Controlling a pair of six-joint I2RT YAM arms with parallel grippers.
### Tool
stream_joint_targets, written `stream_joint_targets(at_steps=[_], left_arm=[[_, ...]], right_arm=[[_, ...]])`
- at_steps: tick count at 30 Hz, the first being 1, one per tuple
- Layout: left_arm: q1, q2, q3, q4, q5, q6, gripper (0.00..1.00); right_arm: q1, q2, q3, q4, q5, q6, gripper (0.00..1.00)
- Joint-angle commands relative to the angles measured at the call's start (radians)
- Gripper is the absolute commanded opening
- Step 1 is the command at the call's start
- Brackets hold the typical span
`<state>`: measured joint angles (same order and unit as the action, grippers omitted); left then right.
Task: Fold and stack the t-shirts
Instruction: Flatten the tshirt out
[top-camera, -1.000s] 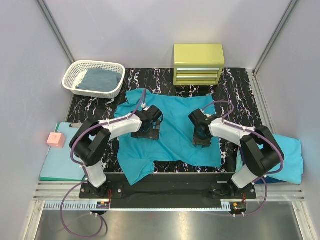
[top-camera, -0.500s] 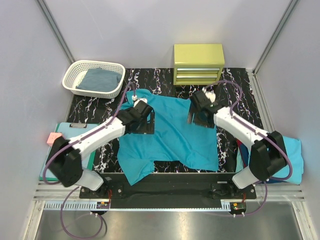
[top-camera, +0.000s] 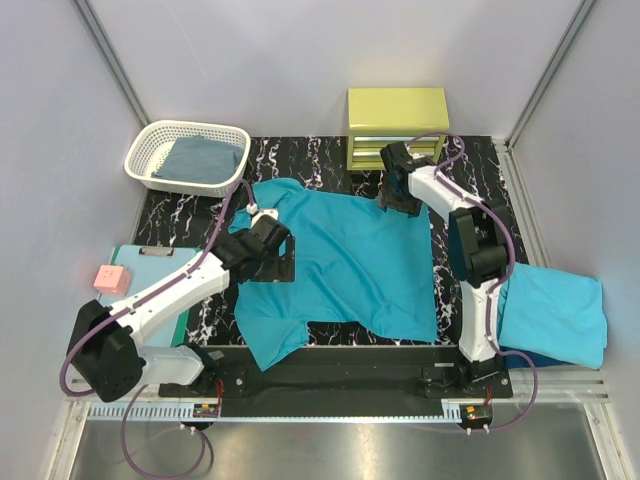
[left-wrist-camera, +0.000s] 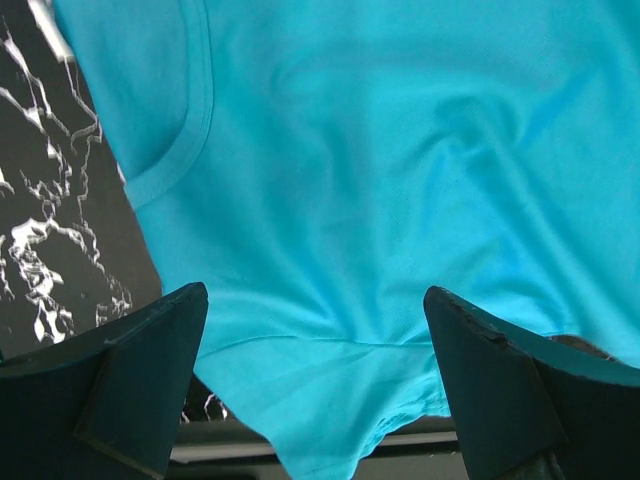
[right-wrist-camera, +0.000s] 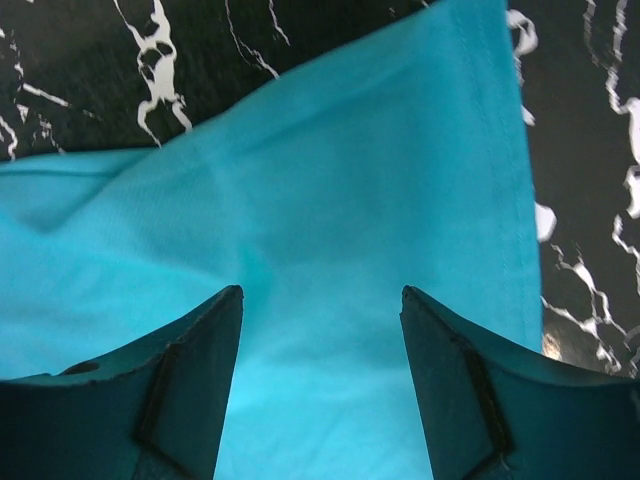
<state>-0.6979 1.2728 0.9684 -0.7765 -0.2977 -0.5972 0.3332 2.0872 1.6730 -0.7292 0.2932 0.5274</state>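
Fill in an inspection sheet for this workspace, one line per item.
Surface: black marbled table.
Job's things: teal t-shirt spread in the middle; lighter turquoise t-shirt at the right edge; dark blue t-shirt folded in white basket.
Clutter: yellow-green drawer box, mint-green clipboard, pink cube.
Grippers: left gripper open over the teal t-shirt; right gripper open over its far right corner.
Cables: purple cables loop along both arms.
Surroundings: plain grey walls.

Soft matt cloth of the teal t-shirt (top-camera: 350, 265) (faintly creased), black white-veined tabletop (top-camera: 175, 215) with a slight sheen, white latticed plastic basket (top-camera: 140, 163), smooth yellow-green drawer chest (top-camera: 396, 105).
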Motion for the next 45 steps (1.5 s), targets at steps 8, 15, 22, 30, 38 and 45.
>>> stream_joint_targets(at_steps=[8, 15, 22, 30, 38, 45], left_arm=[[0.006, -0.053, -0.071, 0.017, 0.046, -0.013, 0.95], [0.005, -0.043, -0.115, 0.014, 0.11, -0.012, 0.94], [-0.025, -0.076, -0.165, -0.017, 0.158, -0.044, 0.91], [-0.081, -0.069, -0.16, -0.061, 0.137, -0.078, 0.9], [-0.166, -0.07, -0.18, -0.092, 0.129, -0.15, 0.9], [-0.25, -0.082, -0.221, -0.106, 0.12, -0.233, 0.89]], right_arm=[[-0.005, 0.16, 0.208, 0.001, 0.023, -0.061, 0.71], [-0.023, 0.247, 0.231, -0.009, 0.029, -0.041, 0.72], [-0.039, 0.301, 0.266, -0.01, 0.038, -0.029, 0.72], [-0.054, 0.347, 0.317, -0.022, 0.044, -0.027, 0.73], [-0.075, 0.388, 0.376, -0.042, 0.055, -0.027, 0.74], [-0.091, 0.416, 0.416, -0.055, 0.05, -0.03, 0.74]])
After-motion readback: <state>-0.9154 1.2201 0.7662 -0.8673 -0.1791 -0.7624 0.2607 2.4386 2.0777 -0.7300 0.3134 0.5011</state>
